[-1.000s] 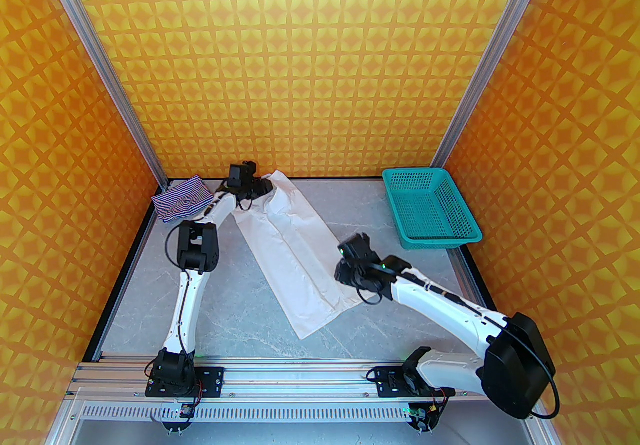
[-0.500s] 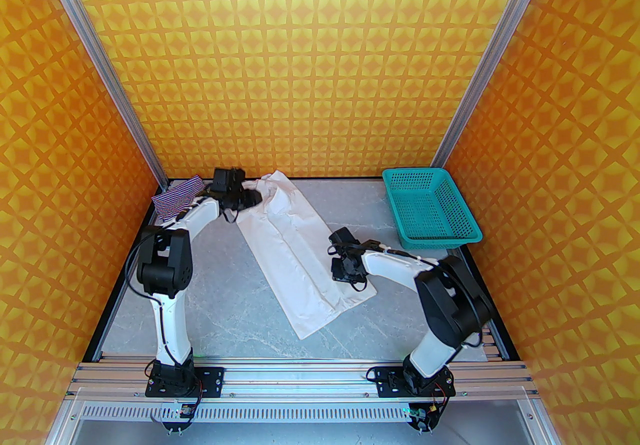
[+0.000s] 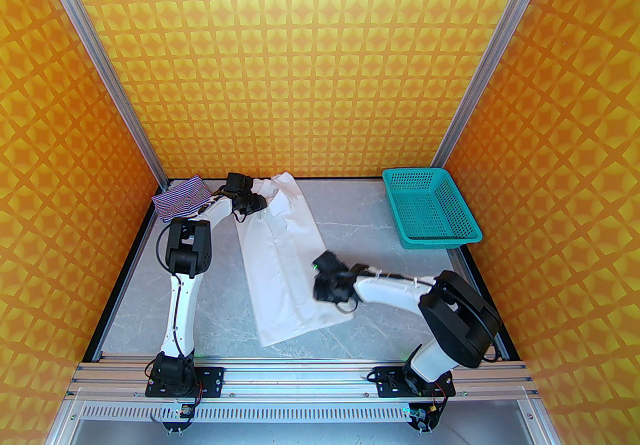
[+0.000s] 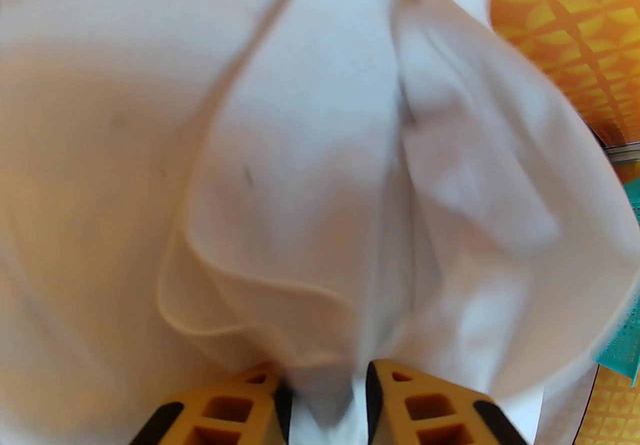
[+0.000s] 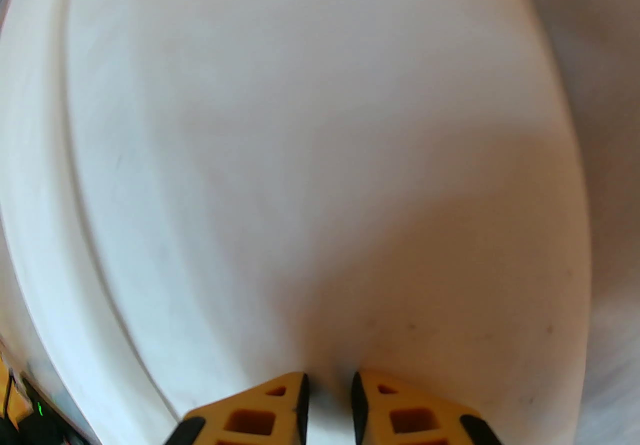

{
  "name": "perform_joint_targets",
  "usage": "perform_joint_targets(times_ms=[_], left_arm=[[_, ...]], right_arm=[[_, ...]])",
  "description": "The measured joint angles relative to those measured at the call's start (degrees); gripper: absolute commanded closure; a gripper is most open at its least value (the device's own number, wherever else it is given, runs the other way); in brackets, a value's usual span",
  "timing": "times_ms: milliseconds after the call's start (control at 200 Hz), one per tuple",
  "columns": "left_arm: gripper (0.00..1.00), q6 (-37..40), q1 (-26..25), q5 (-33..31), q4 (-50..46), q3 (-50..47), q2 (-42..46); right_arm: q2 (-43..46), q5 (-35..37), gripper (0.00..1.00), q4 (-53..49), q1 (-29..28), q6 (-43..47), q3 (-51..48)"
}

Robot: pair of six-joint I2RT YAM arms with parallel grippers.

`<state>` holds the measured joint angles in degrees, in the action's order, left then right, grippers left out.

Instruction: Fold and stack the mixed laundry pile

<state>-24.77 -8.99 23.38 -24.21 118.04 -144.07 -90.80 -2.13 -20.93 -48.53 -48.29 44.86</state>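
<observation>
Right pincer (image 5: 327, 385) swung white cloth (image 3: 277, 263) near end leftward

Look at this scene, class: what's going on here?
The robot is handling laundry. Its left gripper pinches the far end of the white cloth, and its right gripper pinches the near right edge. The cloth lies lengthwise on the table. The striped garment lies in the far left corner, and the teal basket sits far right.

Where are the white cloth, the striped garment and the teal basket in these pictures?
white cloth (image 3: 280, 258), overhead view, on its flat middle.
striped garment (image 3: 180, 198), overhead view, on its striped middle.
basket (image 3: 435, 241), overhead view, on its near wall.
</observation>
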Motion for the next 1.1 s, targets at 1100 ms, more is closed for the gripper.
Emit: perform_joint_targets(times_ms=[1100], left_arm=[[0.62, 2.62, -4.96, 2.14, -0.04, -0.76, 5.62]], right_arm=[[-14.51, 0.79, 0.73, -8.79, 18.16, 20.22, 31.69]])
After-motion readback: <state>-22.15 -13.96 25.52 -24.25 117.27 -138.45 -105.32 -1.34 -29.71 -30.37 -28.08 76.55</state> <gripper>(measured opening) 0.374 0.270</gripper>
